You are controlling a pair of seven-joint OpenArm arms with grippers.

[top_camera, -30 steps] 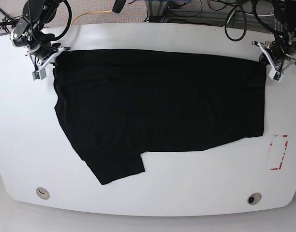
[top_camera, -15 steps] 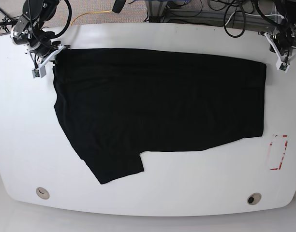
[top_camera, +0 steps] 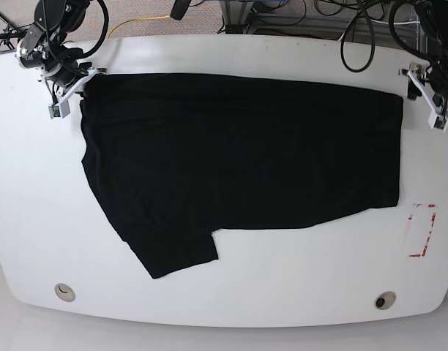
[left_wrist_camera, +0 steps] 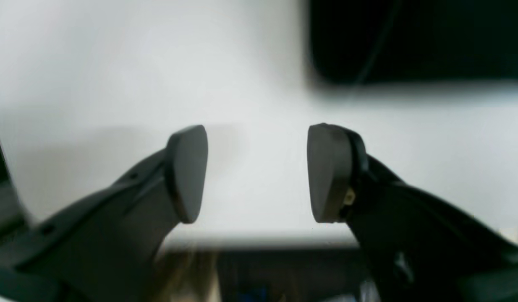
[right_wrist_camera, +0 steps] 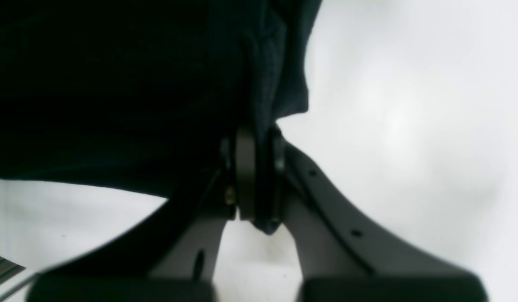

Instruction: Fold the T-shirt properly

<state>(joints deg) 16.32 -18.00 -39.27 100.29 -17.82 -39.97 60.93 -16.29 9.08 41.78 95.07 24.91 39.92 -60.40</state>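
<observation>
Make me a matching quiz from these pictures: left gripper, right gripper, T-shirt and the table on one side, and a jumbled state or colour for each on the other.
1. left gripper
2. right gripper
3. T-shirt
4. table

A. white
B. black, spread out flat
C. clamped on cloth
D. jaws apart, holding nothing

Pairs: 1-D, 2-C, 3-B, 4-A

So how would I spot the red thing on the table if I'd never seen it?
Find the white table with the big black T-shirt spread on it. Look just past the shirt's bottom corner, at the table's right edge in the base view. The red-outlined rectangle there is the only coloured mark on the white top.
</observation>
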